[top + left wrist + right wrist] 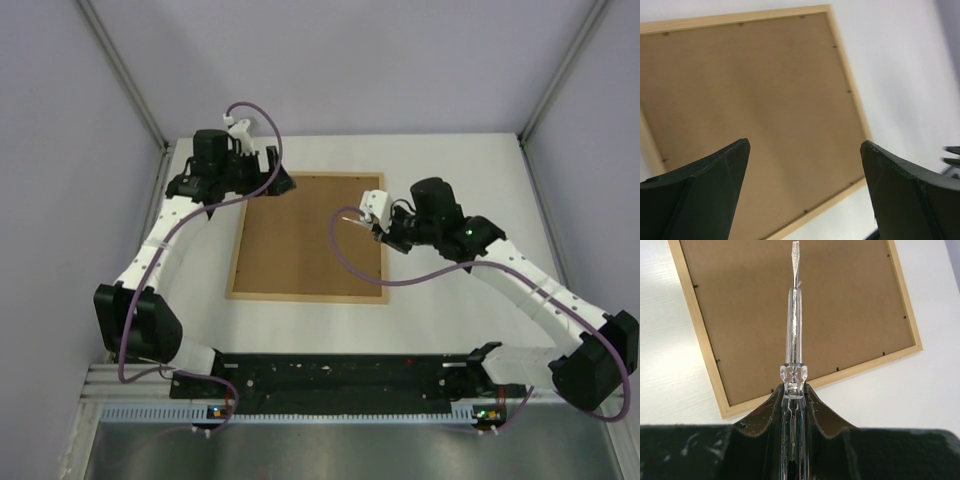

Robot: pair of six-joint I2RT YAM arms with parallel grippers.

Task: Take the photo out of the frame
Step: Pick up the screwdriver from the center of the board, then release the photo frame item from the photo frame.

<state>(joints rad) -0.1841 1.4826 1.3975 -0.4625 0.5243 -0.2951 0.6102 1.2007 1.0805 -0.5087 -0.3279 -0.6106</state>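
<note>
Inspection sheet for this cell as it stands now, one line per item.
Surface: white table, frame lying flat on it.
Job's things: frame face down, brown back up; photo not seen.
Clutter: nothing seen.
End effectors: left end effector open, over the frame's far left corner; right end effector shut on a clear-handled flat screwdriver, blade over the frame's back.
Cables: purple cables loop off both arms; the right one crosses the frame.
Surroundings: plain walls, metal rail at near edge.

Frame (308, 236) on table (450, 160); left end effector (272, 186) over far-left corner; screwdriver (794, 320) in right end effector (793, 395).
</note>
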